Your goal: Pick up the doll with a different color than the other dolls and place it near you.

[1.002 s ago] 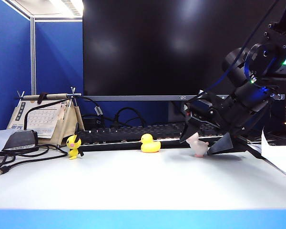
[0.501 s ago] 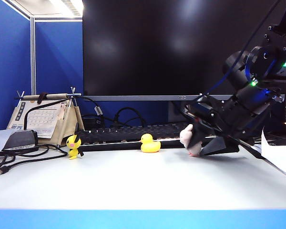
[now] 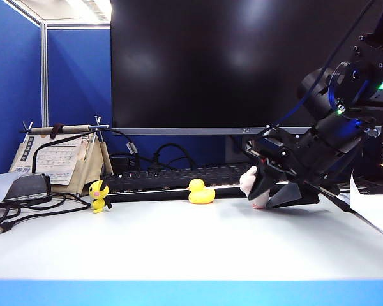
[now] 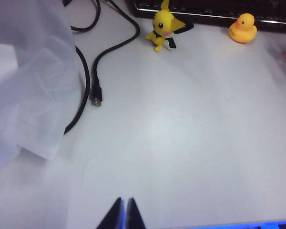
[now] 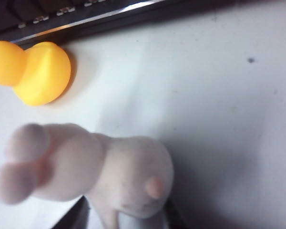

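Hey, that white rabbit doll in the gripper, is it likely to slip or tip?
The rabbit looks smooth and rounded, so it may twist between the right gripper's fingers. It already leans at the table's surface. It's small, so probably light.

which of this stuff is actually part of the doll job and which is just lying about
Part of the job:
white rabbit doll, clamped in the right gripper

Just lying about:
yellow duck
yellow black-eared figure
left gripper, shut, hovering over bare table
keyboard
monitor
desk calendar
black cables

desk calendar (image 3: 57, 159) print too small to read, no other legible text
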### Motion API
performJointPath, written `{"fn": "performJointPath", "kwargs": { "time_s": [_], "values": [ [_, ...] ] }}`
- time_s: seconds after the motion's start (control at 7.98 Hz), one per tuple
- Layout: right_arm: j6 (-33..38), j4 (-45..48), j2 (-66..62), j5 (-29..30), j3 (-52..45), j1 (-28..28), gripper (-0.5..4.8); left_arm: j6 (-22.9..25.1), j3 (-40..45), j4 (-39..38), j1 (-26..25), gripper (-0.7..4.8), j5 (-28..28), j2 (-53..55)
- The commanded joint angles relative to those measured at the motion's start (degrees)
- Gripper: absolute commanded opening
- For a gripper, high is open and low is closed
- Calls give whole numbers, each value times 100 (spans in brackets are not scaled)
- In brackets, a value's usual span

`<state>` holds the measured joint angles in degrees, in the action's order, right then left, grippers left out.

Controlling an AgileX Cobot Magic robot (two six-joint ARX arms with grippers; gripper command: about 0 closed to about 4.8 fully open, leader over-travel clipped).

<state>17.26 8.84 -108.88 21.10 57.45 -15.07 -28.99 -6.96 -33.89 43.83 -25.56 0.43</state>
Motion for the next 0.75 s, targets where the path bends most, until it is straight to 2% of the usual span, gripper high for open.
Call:
{"fn": "performJointPath", "kwargs": {
  "time_s": [0.13, 0.75],
  "values": [
    [-83, 70, -20, -81, -13, -15, 382, 2, -11, 11, 7, 24, 7, 7],
    [-83, 129, -544, -101, 424, -15, 377, 2, -11, 11, 4, 24, 7, 7]
  ]
}}
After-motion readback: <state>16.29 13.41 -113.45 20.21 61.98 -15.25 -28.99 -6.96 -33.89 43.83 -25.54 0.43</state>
